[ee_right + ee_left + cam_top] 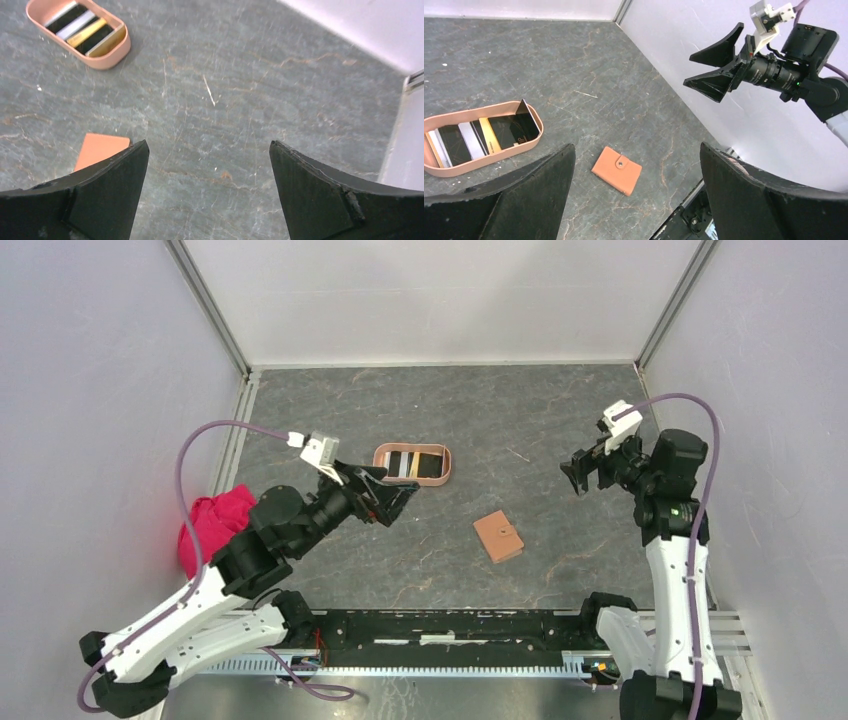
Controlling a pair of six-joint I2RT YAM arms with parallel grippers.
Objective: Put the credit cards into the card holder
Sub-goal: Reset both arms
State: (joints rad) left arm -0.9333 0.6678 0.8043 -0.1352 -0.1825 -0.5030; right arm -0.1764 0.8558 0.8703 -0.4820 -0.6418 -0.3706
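The salmon-pink tray sits mid-table with several credit cards [415, 464] lying in it, black, pale and orange. In the left wrist view the tray [454, 169] is at the left, its cards [471, 139] flat, and one black card [520, 123] leans against its right end. It also shows in the right wrist view [107, 61] at top left with the cards [82, 27] inside. My left gripper [398, 495] [637, 146] hovers open and empty just near of the tray. My right gripper [577, 475] [209, 143] is open and empty, raised at the right.
A flat brown leather card holder with a snap tab lies shut on the table between the arms; it also shows in the left wrist view [617, 170] and in the right wrist view [100, 147]. A pink cloth [215, 525] lies at the left wall.
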